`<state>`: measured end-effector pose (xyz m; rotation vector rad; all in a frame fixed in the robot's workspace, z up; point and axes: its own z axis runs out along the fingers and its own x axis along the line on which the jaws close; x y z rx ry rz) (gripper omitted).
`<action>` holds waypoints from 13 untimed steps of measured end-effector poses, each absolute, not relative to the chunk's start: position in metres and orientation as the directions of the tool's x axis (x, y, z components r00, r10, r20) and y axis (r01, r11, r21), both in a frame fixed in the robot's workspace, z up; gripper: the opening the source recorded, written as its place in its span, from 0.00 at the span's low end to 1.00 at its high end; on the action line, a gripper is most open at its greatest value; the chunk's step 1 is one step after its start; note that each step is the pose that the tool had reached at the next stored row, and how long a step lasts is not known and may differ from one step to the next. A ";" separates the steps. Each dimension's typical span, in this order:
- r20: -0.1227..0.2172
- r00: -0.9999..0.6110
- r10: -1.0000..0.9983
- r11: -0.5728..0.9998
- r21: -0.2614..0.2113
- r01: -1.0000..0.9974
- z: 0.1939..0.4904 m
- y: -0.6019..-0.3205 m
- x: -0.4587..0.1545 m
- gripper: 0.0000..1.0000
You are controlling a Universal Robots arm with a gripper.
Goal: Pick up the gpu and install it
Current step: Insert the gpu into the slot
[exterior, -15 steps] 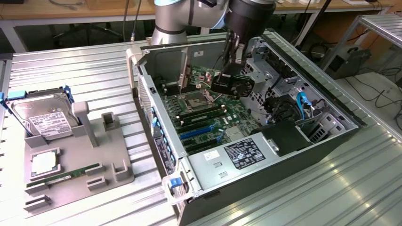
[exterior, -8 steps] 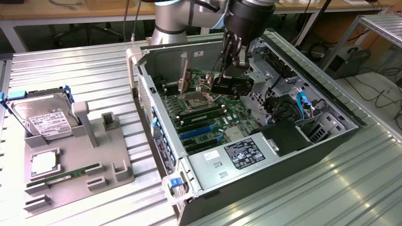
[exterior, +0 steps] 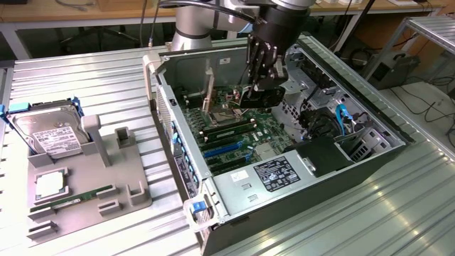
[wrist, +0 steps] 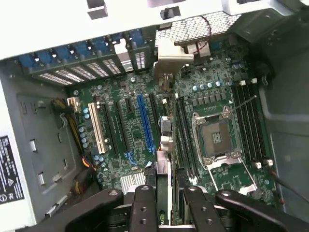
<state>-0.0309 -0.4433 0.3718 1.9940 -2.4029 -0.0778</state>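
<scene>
1 tool (wrist: 168, 195) | half-shut, clamped on gpu (wrist: 163, 166) | card edge-on over mobo slots (wrist: 145, 121)

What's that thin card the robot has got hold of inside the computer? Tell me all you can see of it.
The graphics card is a thin flat board, seen edge-on, with a pale metal bracket at its far end. It stands upright on edge, clamped in the gripper, over the green motherboard inside the open computer case, in line with the long slots. The bracket sits near the case's rear openings.
</scene>
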 end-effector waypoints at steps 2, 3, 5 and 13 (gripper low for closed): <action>-0.018 -0.142 -0.990 0.141 0.049 -0.989 0.370 -0.443 -0.031 0.26; -0.018 -0.123 -0.992 0.122 0.049 -0.991 0.369 -0.443 -0.031 0.26; -0.018 -0.088 -0.996 0.087 0.048 -0.995 0.367 -0.443 -0.031 0.26; -0.026 -0.043 -0.999 0.042 0.048 -0.998 0.356 -0.453 -0.035 0.26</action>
